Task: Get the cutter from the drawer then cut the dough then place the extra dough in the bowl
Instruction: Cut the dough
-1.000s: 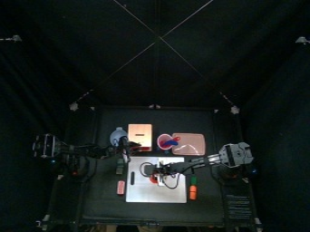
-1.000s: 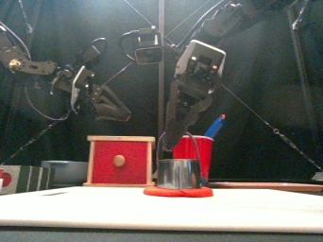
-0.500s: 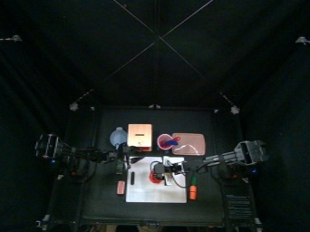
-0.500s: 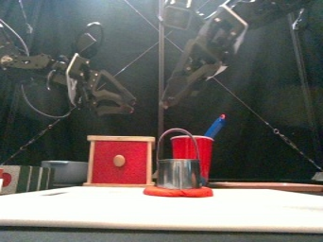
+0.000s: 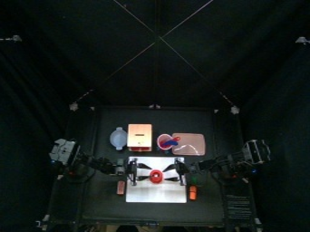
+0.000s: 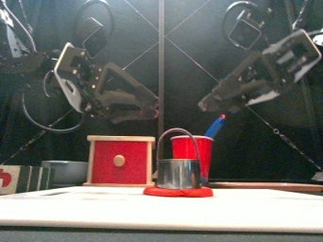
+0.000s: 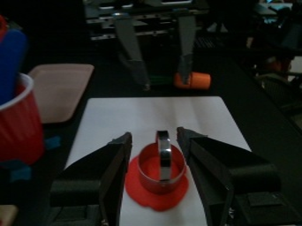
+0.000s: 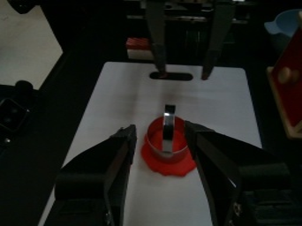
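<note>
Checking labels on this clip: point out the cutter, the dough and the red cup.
cutter (image 6: 179, 173): front view, on its metal wall.
dough (image 7: 151, 196): left wrist view, on the disc's outer part.
red cup (image 6: 202, 148): front view, on its side.

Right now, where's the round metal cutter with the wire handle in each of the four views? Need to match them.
Top view: round metal cutter mid-table, on the white cutting board.
Front view: centre, in front of the red cup.
Left wrist view: low centre, on the board.
Right wrist view: centre, on the board.
Shared landmark: the red dough disc it stands on, visible in all four.
</note>
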